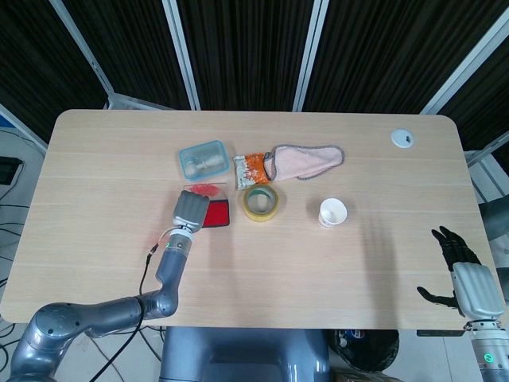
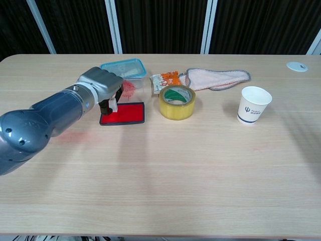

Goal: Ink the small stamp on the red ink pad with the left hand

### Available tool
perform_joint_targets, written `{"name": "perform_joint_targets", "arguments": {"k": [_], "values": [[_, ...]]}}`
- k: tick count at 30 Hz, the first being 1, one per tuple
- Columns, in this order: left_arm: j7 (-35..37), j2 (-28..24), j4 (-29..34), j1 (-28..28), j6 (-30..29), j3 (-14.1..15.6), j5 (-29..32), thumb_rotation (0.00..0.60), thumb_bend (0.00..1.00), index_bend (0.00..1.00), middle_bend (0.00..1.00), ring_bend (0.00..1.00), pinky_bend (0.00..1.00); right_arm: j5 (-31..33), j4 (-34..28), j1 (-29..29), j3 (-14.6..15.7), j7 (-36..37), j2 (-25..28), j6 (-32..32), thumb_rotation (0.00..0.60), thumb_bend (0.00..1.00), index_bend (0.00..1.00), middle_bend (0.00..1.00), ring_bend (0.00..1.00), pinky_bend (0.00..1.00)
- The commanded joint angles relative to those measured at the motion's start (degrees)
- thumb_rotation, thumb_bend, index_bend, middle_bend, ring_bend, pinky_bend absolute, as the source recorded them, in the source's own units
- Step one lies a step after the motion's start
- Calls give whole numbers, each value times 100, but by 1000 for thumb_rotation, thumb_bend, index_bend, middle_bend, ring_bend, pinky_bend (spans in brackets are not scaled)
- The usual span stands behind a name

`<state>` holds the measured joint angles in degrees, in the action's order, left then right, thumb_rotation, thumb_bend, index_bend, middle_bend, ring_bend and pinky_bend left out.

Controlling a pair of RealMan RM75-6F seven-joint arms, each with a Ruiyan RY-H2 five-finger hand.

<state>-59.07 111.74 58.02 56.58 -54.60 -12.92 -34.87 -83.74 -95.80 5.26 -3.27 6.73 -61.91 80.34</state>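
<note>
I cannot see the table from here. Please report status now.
Left hand holds small stamp over red ink pad; contact unclear. Right hand open, above the table's front right corner. Nothing in the way.

Both views are bright and evenly lit, seemingly from above. Shadows on the table (image 2: 200,165) are soft and pale. The left arm (image 2: 45,123) shows mild shine on its grey shell. Focus is sharp; the chest view bends slightly at its edges.
</note>
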Motion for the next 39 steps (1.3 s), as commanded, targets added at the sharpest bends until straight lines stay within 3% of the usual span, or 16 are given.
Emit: {"name": "perform_joint_targets", "arguments": {"k": [1, 11, 21, 29, 39], "values": [[25, -21, 28, -6, -28, -14, -26, 600, 526, 745, 753, 509, 592, 3, -1, -2, -1, 1, -1, 2, 600, 225, 37, 0, 0, 186], [52, -295, 451, -36, -243, -102, -118, 600, 527, 745, 753, 509, 592, -9, 0, -5, 2, -27, -11, 17, 600, 225, 37, 0, 0, 186], [42, -861, 1497, -185, -646, -104, -268, 600, 526, 743, 753, 509, 592, -37, 13, -9, 5, -56, -32, 47, 600, 225, 37, 0, 0, 186], [-116, -1518, 2540, -512, -1007, 261, -350, 600, 526, 737, 747, 506, 588, -50, 8, -9, 9, -77, -35, 52, 600, 225, 38, 0, 0, 186], [153, -1879, 2853, -951, -1161, 699, -366, 600, 526, 721, 733, 498, 583, -76, 7, -11, 13, -63, -45, 71, 600, 224, 40, 0, 0, 186]]}}
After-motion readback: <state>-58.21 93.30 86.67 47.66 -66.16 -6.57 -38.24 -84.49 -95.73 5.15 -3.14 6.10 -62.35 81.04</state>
